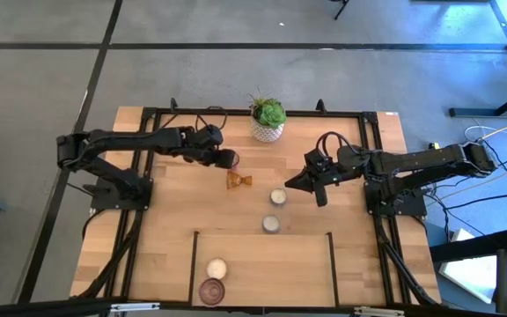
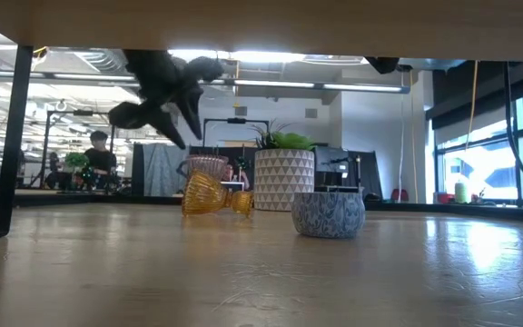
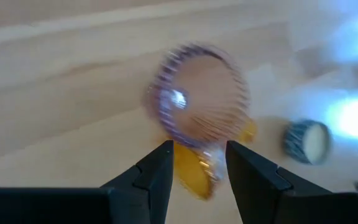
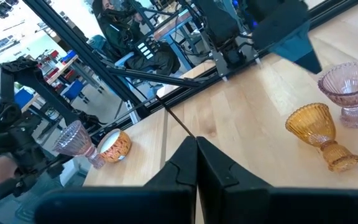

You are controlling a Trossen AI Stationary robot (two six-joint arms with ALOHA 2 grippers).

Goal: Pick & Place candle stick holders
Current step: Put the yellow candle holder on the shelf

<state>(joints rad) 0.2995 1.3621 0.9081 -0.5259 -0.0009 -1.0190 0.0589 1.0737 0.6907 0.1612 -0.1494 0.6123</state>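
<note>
A purplish-pink glass holder (image 1: 228,159) stands upright on its foot at the table's far middle; it also shows in the right wrist view (image 4: 352,87). My left gripper (image 1: 213,155) hovers open just above and left of it, its fingers (image 3: 160,165) short of the rim (image 3: 197,93). An amber glass holder (image 1: 238,180) lies on its side beside it. Two blue-grey holders (image 1: 277,197) (image 1: 272,224) stand mid-table. An orange patterned holder (image 1: 216,268) and a second purple one (image 1: 211,290) stand near the front edge. My right gripper (image 1: 312,182) is shut and empty, right of the blue-grey holders.
A green plant in a white patterned pot (image 1: 268,121) stands at the far edge, just behind the purple holder. Black frame rails (image 1: 262,232) mark off a bay at the table's front. Bare wood lies between the holders and the left arm's base.
</note>
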